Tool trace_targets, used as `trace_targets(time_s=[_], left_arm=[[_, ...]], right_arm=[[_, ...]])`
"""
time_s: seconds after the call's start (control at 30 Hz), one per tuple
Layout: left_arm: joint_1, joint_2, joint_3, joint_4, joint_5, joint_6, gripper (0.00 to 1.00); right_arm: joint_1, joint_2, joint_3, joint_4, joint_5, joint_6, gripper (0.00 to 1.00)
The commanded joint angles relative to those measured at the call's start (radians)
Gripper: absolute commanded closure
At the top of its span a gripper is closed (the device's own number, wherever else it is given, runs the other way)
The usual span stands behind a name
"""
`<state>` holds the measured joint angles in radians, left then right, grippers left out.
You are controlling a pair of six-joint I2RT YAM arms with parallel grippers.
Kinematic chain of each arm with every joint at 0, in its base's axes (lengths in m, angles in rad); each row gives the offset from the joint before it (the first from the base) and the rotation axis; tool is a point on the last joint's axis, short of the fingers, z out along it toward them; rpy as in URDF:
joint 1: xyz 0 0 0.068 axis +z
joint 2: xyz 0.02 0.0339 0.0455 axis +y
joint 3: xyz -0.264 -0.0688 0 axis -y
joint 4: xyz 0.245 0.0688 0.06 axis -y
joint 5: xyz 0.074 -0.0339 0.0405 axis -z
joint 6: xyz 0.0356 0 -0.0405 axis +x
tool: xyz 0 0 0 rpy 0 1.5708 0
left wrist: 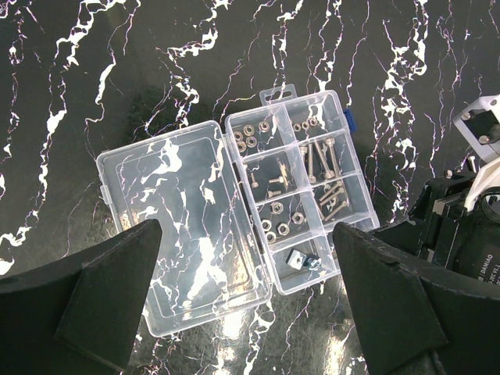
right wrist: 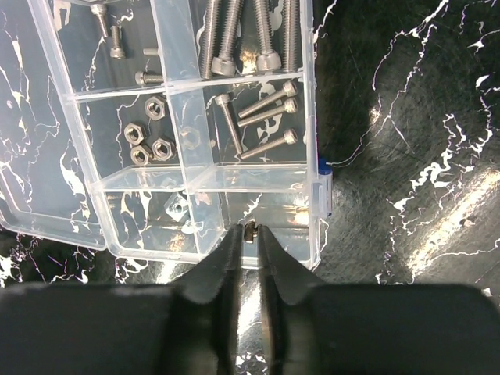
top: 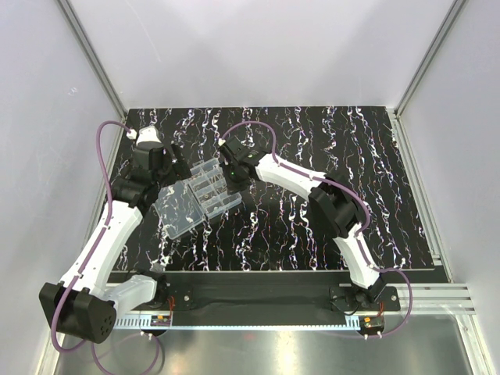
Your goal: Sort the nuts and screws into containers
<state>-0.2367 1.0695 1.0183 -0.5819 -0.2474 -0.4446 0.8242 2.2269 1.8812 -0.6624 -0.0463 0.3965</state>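
White walls (top: 273,47) enclose a black tabletop (top: 312,156) veined with white streaks. Both arms reach in from the near edge toward the table's far left quarter.

A clear organiser box (top: 212,187) lies open there, its flat lid (top: 181,209) folded out on the left side and resting on the table. The left wrist view shows the box split into two columns of small compartments (left wrist: 291,144), with the lid (left wrist: 183,226) hinged alongside.

The left gripper (top: 156,160) hangs above the box with its jaws spread wide and nothing between them. The right gripper (top: 230,168) is at the box's right side. In its own camera the fingers (right wrist: 223,262) stand almost together over an end compartment by the outer wall (right wrist: 312,117).

Screws (right wrist: 266,117) lie in several compartments: long ones in one and shorter ones next to it, while stubby ones sit across the divider. Nuts (right wrist: 148,144) cluster in other compartments, and a square nut (right wrist: 178,207) rests in the one just beside the fingertips.

A small silvery piece (right wrist: 248,230) sits pinched between the right fingertips; whether it is a screw or a nut, I cannot tell.
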Motion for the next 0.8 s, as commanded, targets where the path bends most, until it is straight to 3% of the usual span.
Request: trace_targets(time_s=[0.0,0.27,0.47,0.6,0.77], left_arm=[[0.005,-0.017,-0.007,0.031,-0.013,0.006,0.01],[0.005,-0.017,-0.007,0.031,-0.010,0.007,0.01],[0.005,-0.022,-0.007,0.031,-0.004,0.006,0.01],[0.005,-0.023,-0.006,0.031,-0.001,0.004,0.01],[0.005,-0.022,-0.009,0.034,0.003,0.006,0.01]], right_arm=[[-0.002,-0.007,0.042,-0.012,-0.006,-0.018,0.76],[-0.003,-0.042,0.041,-0.023,0.026,-0.042,0.58],[-0.061,-0.105,0.042,-0.065,0.128,-0.015,0.55],[-0.164,-0.162,-0.066,-0.048,0.161,0.068,0.55],[-0.243,-0.210,-0.229,0.052,0.171,0.010,0.53]])
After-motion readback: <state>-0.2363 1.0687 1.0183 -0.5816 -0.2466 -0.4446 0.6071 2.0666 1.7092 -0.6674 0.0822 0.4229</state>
